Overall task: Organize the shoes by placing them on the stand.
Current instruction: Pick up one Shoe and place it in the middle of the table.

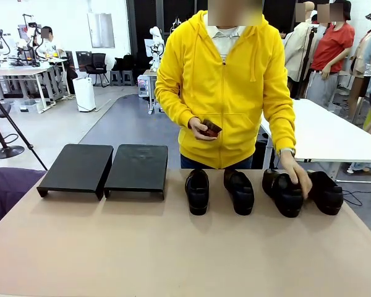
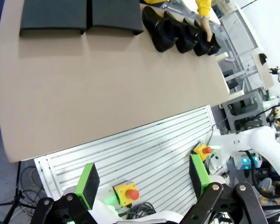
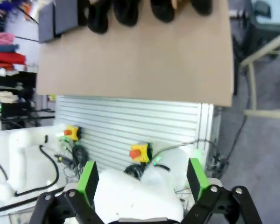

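Several black loafers stand in a row at the table's far right in the front view: shoe point(image 1: 197, 191), shoe point(image 1: 239, 191), shoe point(image 1: 284, 197) and shoe point(image 1: 326, 193). A person's hand point(image 1: 297, 179) rests on the third shoe. The stand, two black sloped platforms point(image 1: 78, 168) point(image 1: 137, 169), sits at the far left. My left gripper point(image 2: 143, 179) hangs open over the robot's base, well back from the table, with the shoes point(image 2: 159, 33) and stand point(image 2: 53, 16) far ahead. My right gripper point(image 3: 142, 178) is open too, also back over the base, shoes point(image 3: 126, 11) far off.
A person in a yellow hoodie point(image 1: 226, 93) stands at the far edge holding a small dark object point(image 1: 210, 128). The tan table point(image 1: 173, 247) is bare across its near half. Red emergency buttons point(image 2: 126, 192) point(image 3: 139, 152) sit on the slatted base below the grippers.
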Controlling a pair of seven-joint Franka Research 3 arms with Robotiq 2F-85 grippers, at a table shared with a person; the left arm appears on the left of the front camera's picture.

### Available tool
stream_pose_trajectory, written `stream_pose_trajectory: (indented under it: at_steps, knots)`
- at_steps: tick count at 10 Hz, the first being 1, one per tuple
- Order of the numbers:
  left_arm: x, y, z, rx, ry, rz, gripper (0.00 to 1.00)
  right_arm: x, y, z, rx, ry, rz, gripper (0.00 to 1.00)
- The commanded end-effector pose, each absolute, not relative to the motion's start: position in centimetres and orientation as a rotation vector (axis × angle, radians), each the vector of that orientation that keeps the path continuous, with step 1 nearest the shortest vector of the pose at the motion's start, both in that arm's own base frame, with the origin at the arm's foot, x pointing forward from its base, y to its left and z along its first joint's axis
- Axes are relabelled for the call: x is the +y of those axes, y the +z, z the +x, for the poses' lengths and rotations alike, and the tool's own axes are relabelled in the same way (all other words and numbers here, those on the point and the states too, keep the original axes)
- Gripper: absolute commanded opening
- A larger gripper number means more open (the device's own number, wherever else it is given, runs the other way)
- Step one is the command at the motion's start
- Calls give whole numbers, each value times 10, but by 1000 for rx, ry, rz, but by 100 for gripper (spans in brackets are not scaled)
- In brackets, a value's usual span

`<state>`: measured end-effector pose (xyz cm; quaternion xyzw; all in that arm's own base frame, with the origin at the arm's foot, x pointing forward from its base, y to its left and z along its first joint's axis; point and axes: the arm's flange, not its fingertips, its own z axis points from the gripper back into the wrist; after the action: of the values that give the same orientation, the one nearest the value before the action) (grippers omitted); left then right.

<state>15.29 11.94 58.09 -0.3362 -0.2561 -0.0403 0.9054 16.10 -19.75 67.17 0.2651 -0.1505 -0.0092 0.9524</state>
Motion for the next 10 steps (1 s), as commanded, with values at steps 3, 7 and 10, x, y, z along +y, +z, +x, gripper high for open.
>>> stream_pose_trajectory:
  at_steps: [3,7,10]
  knots:
    - [119,581,152,-535,-101,-707,100,-61,664,250,-295,82,477,100]
    - [119,581,152,-535,-101,-707,100,120,615,368,-185,59,456,100]
    - [119,581,152,-535,-101,-707,100,217,558,409,-108,81,417,100]
